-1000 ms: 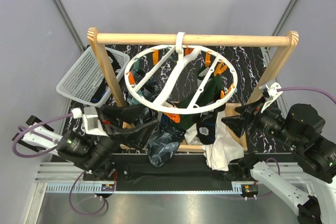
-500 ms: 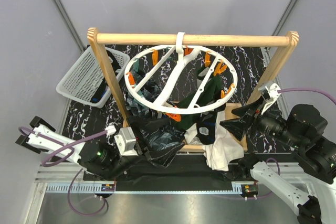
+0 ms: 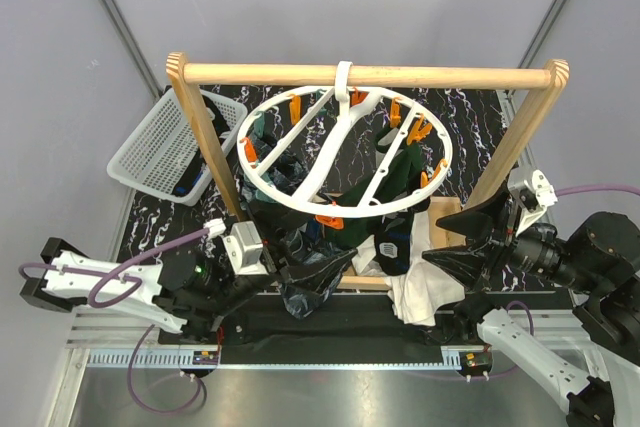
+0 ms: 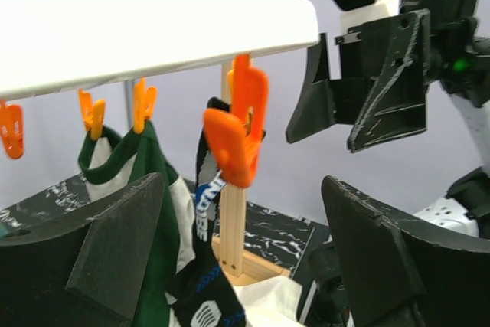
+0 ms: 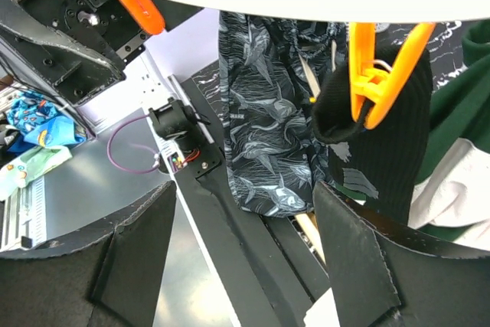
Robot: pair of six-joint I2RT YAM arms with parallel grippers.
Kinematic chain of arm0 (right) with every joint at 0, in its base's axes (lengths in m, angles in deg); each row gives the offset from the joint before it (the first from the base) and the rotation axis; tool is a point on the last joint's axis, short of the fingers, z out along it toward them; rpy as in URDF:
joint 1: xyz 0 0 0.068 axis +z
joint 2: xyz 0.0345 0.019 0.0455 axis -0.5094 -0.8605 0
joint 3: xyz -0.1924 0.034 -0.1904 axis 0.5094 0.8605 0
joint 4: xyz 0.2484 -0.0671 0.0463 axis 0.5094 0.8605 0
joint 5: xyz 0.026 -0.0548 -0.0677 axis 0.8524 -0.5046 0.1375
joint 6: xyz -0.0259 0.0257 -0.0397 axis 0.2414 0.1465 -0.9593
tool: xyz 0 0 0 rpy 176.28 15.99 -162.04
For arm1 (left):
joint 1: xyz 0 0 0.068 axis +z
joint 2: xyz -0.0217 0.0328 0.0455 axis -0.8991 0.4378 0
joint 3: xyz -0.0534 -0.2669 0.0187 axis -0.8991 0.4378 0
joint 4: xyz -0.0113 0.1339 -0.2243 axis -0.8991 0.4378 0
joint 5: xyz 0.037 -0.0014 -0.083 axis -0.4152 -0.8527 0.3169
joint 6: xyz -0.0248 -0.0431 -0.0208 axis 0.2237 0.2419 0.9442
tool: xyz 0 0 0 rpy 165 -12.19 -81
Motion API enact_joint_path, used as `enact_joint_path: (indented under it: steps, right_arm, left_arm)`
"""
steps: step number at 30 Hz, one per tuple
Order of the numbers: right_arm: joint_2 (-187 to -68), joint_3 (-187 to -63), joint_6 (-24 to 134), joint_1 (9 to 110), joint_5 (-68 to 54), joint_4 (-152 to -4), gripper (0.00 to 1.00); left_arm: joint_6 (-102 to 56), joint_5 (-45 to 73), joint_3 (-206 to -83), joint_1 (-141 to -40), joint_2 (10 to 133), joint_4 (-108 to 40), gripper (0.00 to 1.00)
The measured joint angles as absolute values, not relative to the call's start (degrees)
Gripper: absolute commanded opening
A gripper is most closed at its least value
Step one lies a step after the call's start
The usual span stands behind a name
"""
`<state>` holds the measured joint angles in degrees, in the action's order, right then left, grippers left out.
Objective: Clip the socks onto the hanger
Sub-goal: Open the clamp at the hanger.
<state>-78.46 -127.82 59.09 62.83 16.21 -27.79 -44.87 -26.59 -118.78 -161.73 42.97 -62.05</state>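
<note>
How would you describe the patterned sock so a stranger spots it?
Look at the round white hanger on the wooden rail. At its near edge hangs the patterned sock, mottled teal-grey, unlike the black sock with white lettering pegged beside it.

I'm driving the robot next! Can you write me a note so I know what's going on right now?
Left gripper: open, empty, facing a free-looking orange peg on the hanger.
Right gripper: open, empty, low under the ring's rim.
Done: green sock and black sock hang clipped; teal-grey sock hangs too, its peg hidden.
Left: clip any loose socks; I can't see any for sure.
</note>
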Motion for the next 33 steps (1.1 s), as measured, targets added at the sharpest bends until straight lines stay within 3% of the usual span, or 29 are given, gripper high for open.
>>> enact_joint_path:
  steps: [5,11,21,33]
  right_arm:
    - [-78.44,-127.84,59.16,62.83,16.80,-28.16,0.77]
    - [-78.53,-127.84,60.34,62.83,17.94,-29.15,0.75]
    - [-83.69,-130.37,63.55,62.83,18.13,-31.33,0.72]
    - [-87.25,-130.40,65.04,62.83,18.09,-31.70,0.71]
  left_arm:
    - [-44.20,-22.24,-119.50,-160.41,42.97,-61.73,0.81]
    - [-43.65,-20.32,-121.11,-160.00,43.73,-61.53,0.64]
    - [-42.62,-19.77,-122.62,-159.80,46.77,-61.14,0.48]
    - [-41.31,-20.69,-122.64,-159.69,47.89,-63.10,0.06]
